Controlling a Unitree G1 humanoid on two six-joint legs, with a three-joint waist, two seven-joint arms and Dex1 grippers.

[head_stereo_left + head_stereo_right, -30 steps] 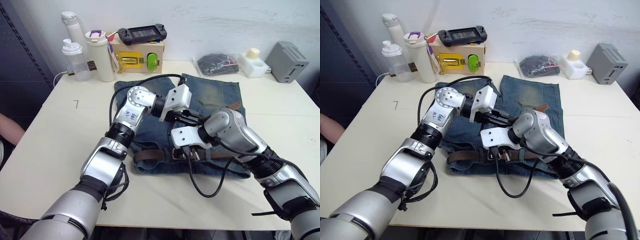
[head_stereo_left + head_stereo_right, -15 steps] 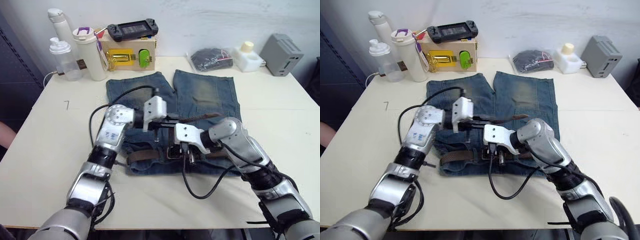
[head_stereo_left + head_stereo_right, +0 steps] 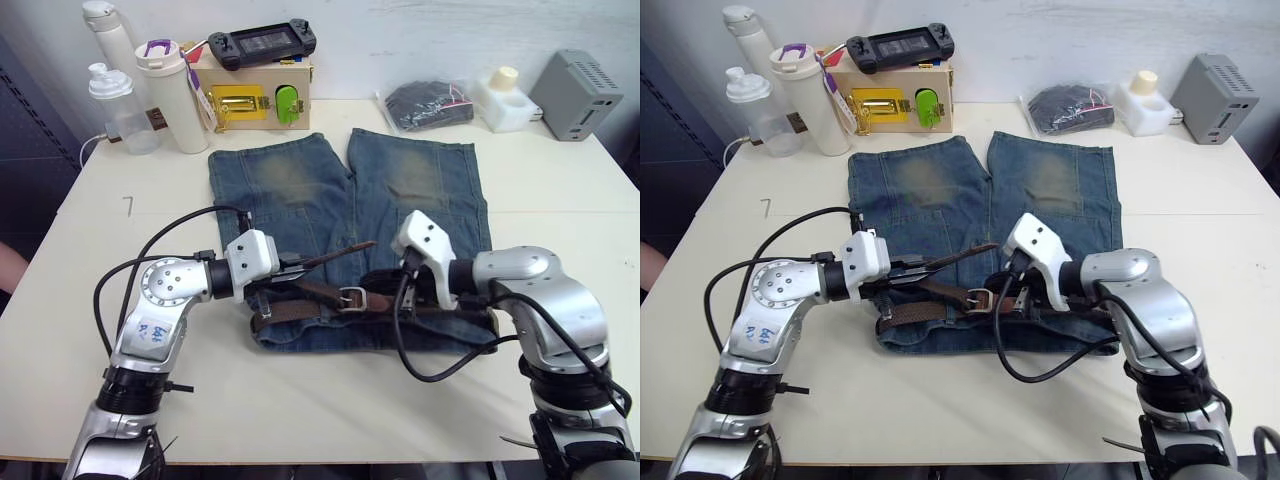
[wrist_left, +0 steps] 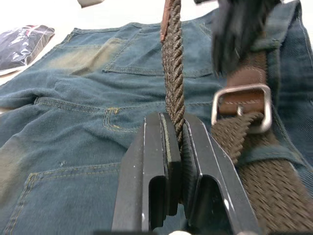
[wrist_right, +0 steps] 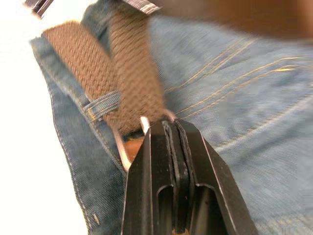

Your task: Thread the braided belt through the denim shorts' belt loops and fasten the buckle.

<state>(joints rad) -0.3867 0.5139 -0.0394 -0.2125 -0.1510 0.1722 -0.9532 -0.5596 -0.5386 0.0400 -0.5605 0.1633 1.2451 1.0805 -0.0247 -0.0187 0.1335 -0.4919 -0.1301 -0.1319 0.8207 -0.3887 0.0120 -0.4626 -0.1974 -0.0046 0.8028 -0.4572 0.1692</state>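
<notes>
The denim shorts lie flat on the tabletop, legs pointing away from the robot and the waistband on the near side. The braided belt runs along that waistband, passing under at least one of the belt loops, which shows just beside the right pincer's tips.

The left pincer is pinching the free end of the belt: in the left wrist view its two black fingers are pressed onto the woven strap, which rises straight out from between the tips towards its smooth brown leather tip. From the head camera that free end slants up and off the denim, over towards the right pincer.

The buckle lies on the waistband between the two pincers, just beside the right pincer's tips, with the strap fed through its silver frame.

The right pincer has its fingers pressed together, the tips right at the buckle's metal frame; whether anything is caught between them I cannot tell.
</notes>
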